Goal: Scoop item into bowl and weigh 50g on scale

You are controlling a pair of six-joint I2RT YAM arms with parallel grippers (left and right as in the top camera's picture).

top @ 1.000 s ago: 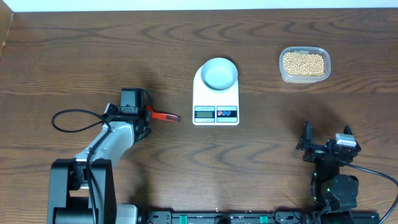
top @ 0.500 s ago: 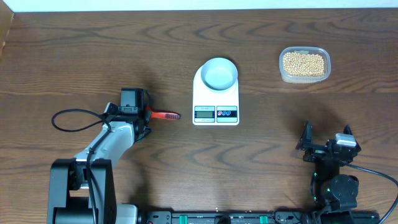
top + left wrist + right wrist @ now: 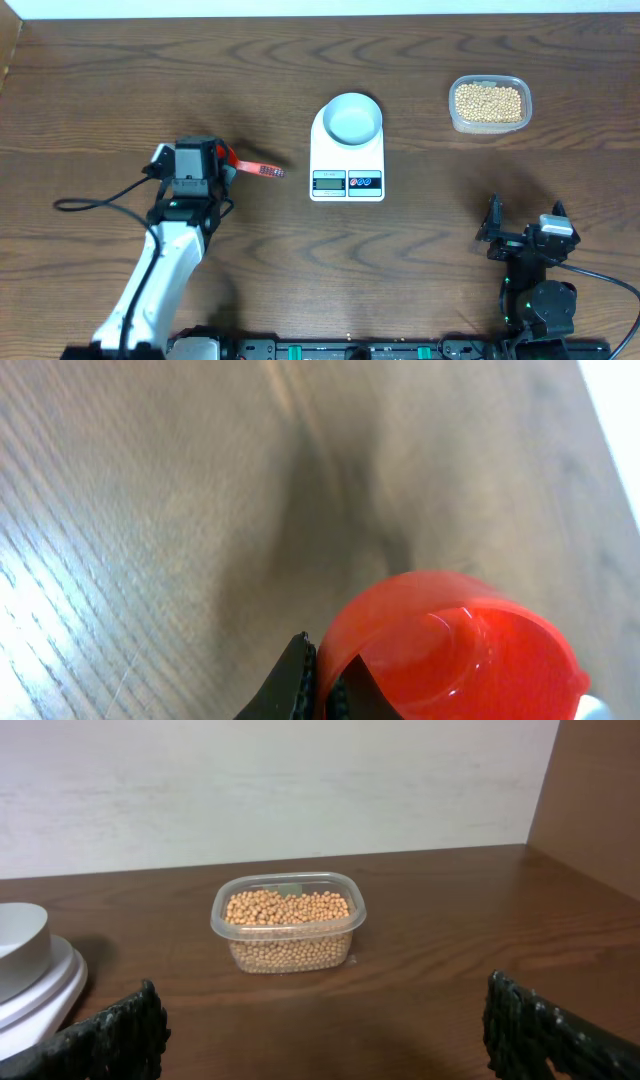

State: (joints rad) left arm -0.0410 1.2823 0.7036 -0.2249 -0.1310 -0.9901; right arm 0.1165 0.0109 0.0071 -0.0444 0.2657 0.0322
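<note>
The tan beans [image 3: 489,101] fill a clear plastic tub at the far right; they also show in the right wrist view [image 3: 288,910]. The pale blue-grey bowl [image 3: 354,118] stands empty on the white scale [image 3: 347,181] at mid-table; both show at the left edge of the right wrist view, the bowl [image 3: 15,945] on the scale [image 3: 45,988]. My left gripper [image 3: 222,160] is shut on a red scoop [image 3: 258,169], left of the scale; in the left wrist view the jaws [image 3: 325,682] pinch the scoop's cup [image 3: 450,645]. My right gripper [image 3: 525,226] is open and empty near the front right, its fingers [image 3: 335,1040] wide apart.
The clear tub [image 3: 520,118] sits near the table's far right; its wall shows in the right wrist view [image 3: 290,955]. A black cable [image 3: 95,202] loops left of the left arm. A wooden side wall [image 3: 600,790] rises at the right.
My left arm has swung left and away from me with the red scoop in its jaws; the scoop has shifted slightly up-left. The right arm has not moved.
</note>
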